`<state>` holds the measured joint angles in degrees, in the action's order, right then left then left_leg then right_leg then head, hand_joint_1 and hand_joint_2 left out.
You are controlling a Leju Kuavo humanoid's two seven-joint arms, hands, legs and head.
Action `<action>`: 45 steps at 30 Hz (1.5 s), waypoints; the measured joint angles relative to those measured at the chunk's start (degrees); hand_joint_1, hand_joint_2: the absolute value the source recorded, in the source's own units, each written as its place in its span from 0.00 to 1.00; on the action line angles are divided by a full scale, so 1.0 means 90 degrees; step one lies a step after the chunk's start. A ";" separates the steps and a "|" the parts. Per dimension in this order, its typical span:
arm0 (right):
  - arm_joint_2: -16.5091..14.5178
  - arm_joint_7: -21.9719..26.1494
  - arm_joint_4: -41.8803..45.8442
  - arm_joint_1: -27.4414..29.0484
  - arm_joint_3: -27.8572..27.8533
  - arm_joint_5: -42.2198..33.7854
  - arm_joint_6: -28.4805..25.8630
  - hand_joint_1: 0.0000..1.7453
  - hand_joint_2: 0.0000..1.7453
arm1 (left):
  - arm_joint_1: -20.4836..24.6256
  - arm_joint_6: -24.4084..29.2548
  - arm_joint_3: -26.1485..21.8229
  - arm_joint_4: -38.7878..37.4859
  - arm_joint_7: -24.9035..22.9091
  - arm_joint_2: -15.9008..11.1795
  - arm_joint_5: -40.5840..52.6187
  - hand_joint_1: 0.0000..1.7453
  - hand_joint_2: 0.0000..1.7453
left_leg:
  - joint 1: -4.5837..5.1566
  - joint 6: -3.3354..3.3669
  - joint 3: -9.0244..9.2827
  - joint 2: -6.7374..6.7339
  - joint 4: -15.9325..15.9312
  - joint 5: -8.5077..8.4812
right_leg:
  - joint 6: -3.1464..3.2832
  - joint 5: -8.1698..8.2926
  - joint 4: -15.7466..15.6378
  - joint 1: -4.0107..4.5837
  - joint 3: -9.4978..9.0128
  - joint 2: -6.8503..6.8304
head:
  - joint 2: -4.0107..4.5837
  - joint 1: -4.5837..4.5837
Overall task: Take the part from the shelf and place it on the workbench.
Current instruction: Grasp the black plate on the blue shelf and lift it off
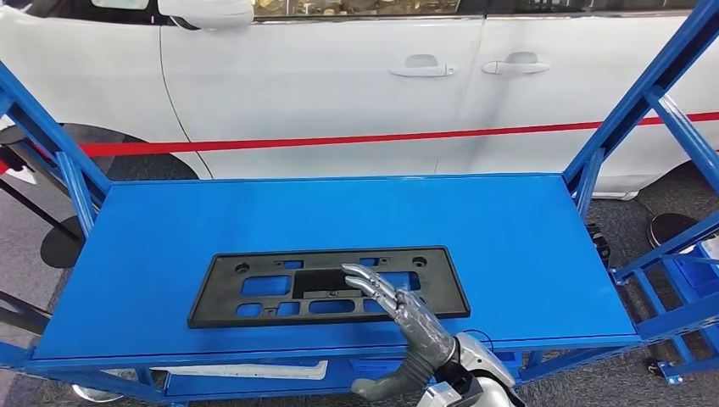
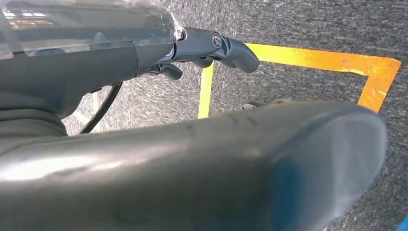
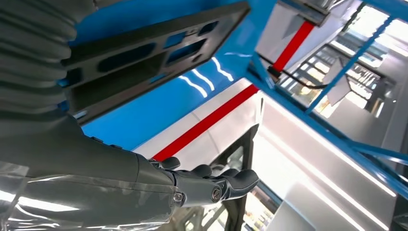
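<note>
The left hand hangs over grey carpet floor with yellow tape, fingers extended, holding nothing. The black part lies flat on the blue shelf. Above its right half, the right hand stretches with fingers apart, empty.

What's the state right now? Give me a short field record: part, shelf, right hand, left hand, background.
part: black plastic panel with cut-outs, lying flat near the front of the shelf
shelf: blue shelf, blue frame on both sides
right hand: right hand over the panel's right half, fingers extended, not gripping; contact cannot be told
left hand: left hand over grey floor with yellow tape, holding nothing
background: white car with red stripe behind the shelf
</note>
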<state>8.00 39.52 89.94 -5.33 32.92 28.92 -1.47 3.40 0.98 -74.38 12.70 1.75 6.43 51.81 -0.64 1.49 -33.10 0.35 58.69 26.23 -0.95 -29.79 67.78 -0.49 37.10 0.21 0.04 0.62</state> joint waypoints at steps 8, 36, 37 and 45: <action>0.0087 0.0013 -0.0078 -0.0006 0.0079 0.0146 -0.0314 0.00 1.00 | 0.0000 -0.0021 0.0024 0.0000 0.0088 0.0033 0.0015 0.00 0.00 | 0.0045 -0.0048 0.0007 0.0001 0.0010 0.0025 | 0.0088 0.0289 -0.0985 0.0057 -0.0456 -0.0012 | 0.0000 0.0005; -0.0715 -0.2090 -0.2211 -0.0790 0.1427 0.3647 -0.2965 0.00 1.00 | -0.0006 -0.0140 0.0140 -0.0001 0.0331 0.0041 0.0329 0.00 0.00 | 0.0022 -0.0156 0.0141 0.0001 -0.0097 0.0050 | 0.0091 0.0358 -0.1046 0.0039 -0.0438 -0.0011 | 0.0000 0.0019; -0.0748 -0.2106 -0.2251 -0.0798 0.1433 0.3702 -0.2996 0.00 1.00 | -0.0009 -0.0141 0.0141 -0.0001 0.0340 0.0040 0.0332 0.00 0.00 | 0.0017 -0.0196 0.0141 0.0000 -0.0100 0.0059 | 0.0125 0.0371 -0.1067 0.0028 -0.0444 -0.0009 | 0.0000 0.0019; -0.1191 -0.2616 -0.2949 -0.1059 0.1581 0.4744 -0.3359 0.00 1.00 | -0.0023 -0.0169 0.0152 -0.0002 0.0430 0.0038 0.0441 0.00 0.00 | -0.0013 -0.0329 -0.0658 -0.0007 0.1603 0.0763 | 0.0285 0.0401 -0.1129 0.0014 -0.0475 -0.0022 | 0.0001 0.0035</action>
<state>-2.72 15.98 63.40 -14.86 47.15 71.61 -31.70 3.20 -0.54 -73.01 12.68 5.63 6.77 55.78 -0.76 -1.47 -39.01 0.28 73.12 33.09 1.61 -26.18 57.63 -0.36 32.82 0.01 0.05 0.93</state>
